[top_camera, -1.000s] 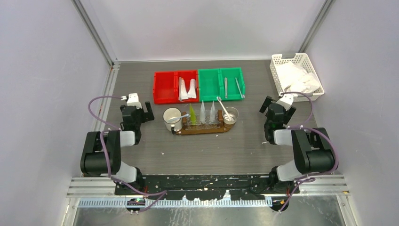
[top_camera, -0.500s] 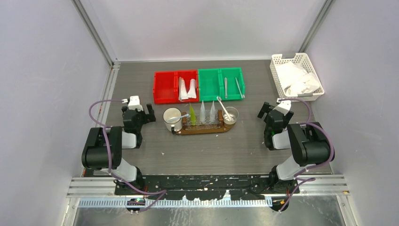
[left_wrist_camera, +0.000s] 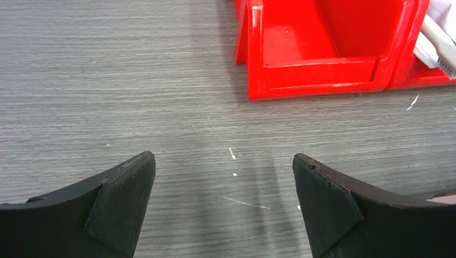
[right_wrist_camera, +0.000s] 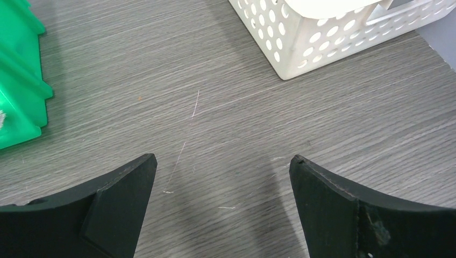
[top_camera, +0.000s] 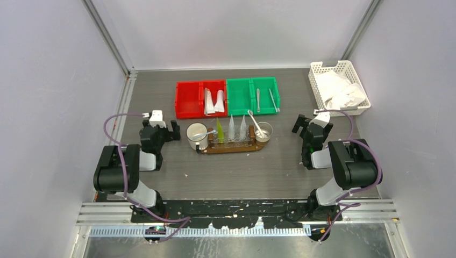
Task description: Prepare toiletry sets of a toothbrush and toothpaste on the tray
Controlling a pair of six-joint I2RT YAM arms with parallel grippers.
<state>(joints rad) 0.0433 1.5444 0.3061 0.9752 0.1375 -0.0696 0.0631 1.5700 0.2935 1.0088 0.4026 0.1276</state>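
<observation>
Right now both claws stand wide apart and empty: the left claw point(left_wrist_camera: 223, 172) hovers over bare surface point(top_camera: 242, 172) near the red bin point(left_wrist_camera: 322, 64), the right claw point(right_wrist_camera: 223, 172) near the white basket point(right_wrist_camera: 301, 43). On the tray point(top_camera: 207, 150), three tubes point(top_camera: 232, 129) stand between two cups point(top_camera: 196, 133), a toothbrush point(top_camera: 256, 123) leaning in each. If you fetch the spare toothbrushes point(top_camera: 258, 100) from the green bin point(top_camera: 265, 86), straddle one handle mid-length, clear of its neighbour, and close gently.

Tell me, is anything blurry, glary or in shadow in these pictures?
Top view: even soft light and sharp, though things on the tray are tiny. Left wrist view: crisp table grain, soft shadow left of the red bin. Right wrist view: sharp too; the white basket is brightest.
</observation>
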